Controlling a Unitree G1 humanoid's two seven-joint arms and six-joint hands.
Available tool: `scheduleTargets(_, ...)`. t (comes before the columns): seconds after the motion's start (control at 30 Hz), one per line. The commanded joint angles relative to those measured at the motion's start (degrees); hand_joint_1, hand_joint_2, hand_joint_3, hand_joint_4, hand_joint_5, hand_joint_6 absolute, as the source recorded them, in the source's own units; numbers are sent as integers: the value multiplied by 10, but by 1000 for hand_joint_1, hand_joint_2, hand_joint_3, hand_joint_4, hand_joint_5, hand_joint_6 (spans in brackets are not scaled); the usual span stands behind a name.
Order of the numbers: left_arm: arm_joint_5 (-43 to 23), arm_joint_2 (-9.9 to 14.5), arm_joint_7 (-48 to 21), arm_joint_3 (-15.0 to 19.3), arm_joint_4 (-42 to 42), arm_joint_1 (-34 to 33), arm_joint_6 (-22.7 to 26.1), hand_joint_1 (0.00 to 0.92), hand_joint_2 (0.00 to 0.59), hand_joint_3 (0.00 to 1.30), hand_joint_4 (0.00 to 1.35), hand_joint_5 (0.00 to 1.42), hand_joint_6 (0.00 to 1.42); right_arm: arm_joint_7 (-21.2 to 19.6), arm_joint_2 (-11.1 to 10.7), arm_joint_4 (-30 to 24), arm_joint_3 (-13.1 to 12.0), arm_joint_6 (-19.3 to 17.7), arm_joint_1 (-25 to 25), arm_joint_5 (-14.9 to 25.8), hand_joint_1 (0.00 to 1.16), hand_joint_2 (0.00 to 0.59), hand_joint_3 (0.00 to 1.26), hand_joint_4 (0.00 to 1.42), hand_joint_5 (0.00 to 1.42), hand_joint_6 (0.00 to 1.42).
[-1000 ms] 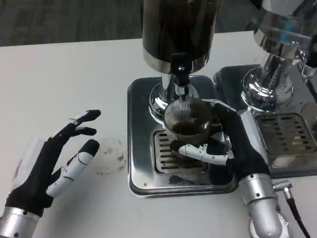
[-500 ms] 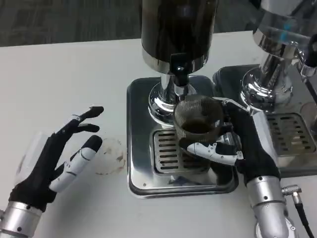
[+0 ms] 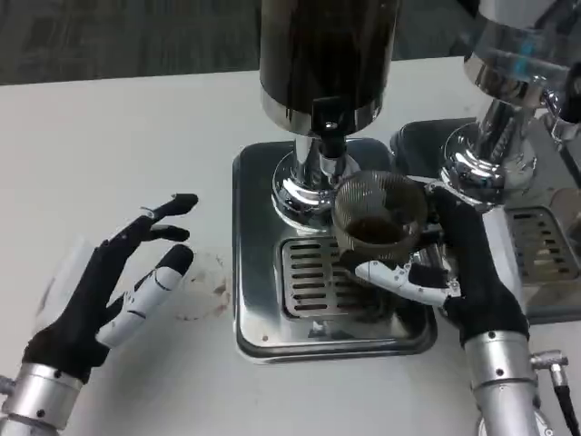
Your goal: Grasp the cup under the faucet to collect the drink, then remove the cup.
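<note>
– Where's the cup (image 3: 379, 214) rn?

– Right robot hand (image 3: 451, 269) is wrapped around it, fingers (image 3: 406, 279) curled across the front. Clear ribbed plastic, round, w/ dark liquid in the bottom. It sits above the slotted metal grate (image 3: 313, 277), just right of the faucet (image 3: 330, 138), not directly under it.

– And the machine?

– Dark cylinder tank (image 3: 325, 50) w/ a shiny chrome band and chrome pedestal, black tap at the front. Stands on a square polished steel tray (image 3: 259, 322), rounded corners, v. reflective. A second chrome machine (image 3: 508, 100) is beside it on the right.

– Left side?

– Left robot hand (image 3: 113, 282) holds nothing, fingers spread apart, black palm w/ white fingers, over the white surface (image 3: 118, 145). Near it there's a faint brownish ring stain (image 3: 204, 286), just left of the tray.
</note>
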Motion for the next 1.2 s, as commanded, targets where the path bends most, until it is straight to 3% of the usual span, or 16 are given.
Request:
scheduleTargets(0.03,-7,0,-6,-4,6,0,-11,0,205,279,228,365,259,-2,1,-47,0,4,17,-7,1011,110,688,773,664,679)
scheduleTargets(0.43,-2,1,-7,-8,1,2,-20,0,205,280,228,365,259,25,0,-103,6,11,62,-4,1011,110,690,781,681,693)
scheduleTargets(0.9,82,43,46,10,-86,67,-24,0,205,255,130,297,228,60,-13,-171,15,-10,113,-2,1002,108,705,792,691,718)
scheduleTargets(1.2,80,38,54,5,-98,90,-9,0,205,251,125,291,215,73,-15,-179,23,-5,125,-3,999,108,705,792,709,742)
